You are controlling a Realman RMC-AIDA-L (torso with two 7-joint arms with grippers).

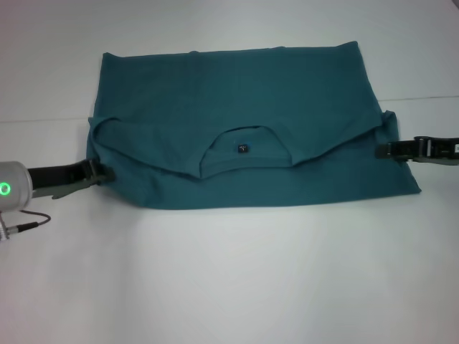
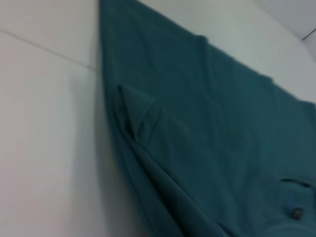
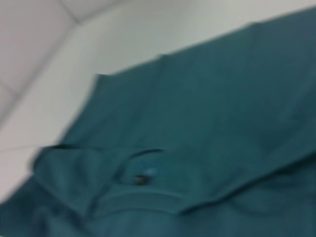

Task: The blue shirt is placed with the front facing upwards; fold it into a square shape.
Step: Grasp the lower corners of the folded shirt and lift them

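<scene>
the blue shirt (image 1: 237, 107) hides its print; neck label (image 1: 242, 149) unreadable.

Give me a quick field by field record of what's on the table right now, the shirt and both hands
item: blue shirt, folded once, the collar end laid over toward the robot
collar: round neckline with small black neck label facing up, near the middle
print: none visible
surface: white table
left hand: at the shirt's left edge, low on the table
right hand: at the shirt's right edge, beside a bunched corner
fold state: wide rectangle, not yet square
</scene>
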